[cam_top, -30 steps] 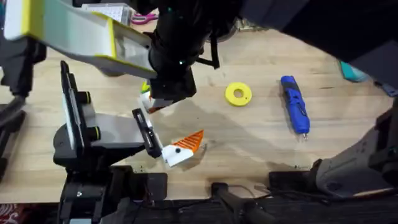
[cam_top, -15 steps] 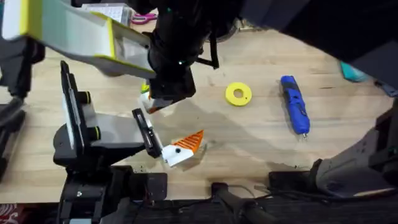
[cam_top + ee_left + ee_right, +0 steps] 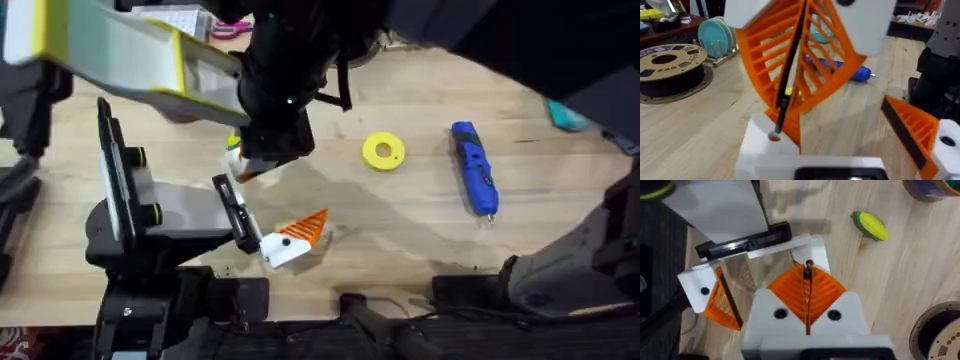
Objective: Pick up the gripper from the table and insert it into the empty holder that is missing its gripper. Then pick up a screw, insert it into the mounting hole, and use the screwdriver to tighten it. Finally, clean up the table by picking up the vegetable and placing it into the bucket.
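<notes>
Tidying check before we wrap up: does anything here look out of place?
Yes. The toy vegetable lies loose on the table, apart from the bucket and not in it, which is odd among assembly parts. Nothing looks spilled or broken.

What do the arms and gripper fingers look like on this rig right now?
The left arm is black with a pale grey link; its gripper has white blocks bearing orange ribbed triangular pads. The right gripper has matching white blocks and orange ribbed pads, with dark screws in the white housing.
</notes>
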`<state>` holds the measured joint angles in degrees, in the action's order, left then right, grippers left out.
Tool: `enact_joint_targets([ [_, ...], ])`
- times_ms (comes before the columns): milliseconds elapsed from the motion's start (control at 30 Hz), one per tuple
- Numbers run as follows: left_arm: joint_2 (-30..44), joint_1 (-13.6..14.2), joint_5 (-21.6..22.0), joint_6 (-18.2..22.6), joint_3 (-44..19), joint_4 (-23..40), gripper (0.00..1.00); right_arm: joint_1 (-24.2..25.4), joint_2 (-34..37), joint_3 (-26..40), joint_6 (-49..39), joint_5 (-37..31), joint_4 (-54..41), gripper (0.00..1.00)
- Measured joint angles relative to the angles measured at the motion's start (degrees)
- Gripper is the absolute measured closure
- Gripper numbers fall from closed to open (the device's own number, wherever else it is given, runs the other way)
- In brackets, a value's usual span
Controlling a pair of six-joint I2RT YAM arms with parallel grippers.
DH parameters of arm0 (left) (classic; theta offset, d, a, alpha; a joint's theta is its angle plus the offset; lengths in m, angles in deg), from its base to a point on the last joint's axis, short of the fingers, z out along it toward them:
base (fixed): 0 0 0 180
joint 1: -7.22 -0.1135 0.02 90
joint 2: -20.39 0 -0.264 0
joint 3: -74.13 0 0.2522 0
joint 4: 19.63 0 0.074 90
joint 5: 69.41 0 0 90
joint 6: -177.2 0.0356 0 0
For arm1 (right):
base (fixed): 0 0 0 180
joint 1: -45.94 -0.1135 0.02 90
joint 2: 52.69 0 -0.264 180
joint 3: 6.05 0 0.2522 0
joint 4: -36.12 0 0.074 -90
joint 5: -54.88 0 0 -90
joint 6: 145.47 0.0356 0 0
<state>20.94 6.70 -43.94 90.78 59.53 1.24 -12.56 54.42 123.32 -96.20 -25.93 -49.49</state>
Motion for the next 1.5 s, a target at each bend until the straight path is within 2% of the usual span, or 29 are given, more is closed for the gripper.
enact_joint_targets([
  [467, 0.06, -0.01, 0.06, -0.61, 0.0, 0.04, 0.015, 0.0, 2.2, 0.11, 0.0, -0.11, 0.02, 0.995],
  [1500, 0.07, 0.0, -0.02, -0.65, 0.0, 0.02, 0.015, -0.14, 2.5, 0.2, 0.0, -0.37, -0.74, 0.995],
])
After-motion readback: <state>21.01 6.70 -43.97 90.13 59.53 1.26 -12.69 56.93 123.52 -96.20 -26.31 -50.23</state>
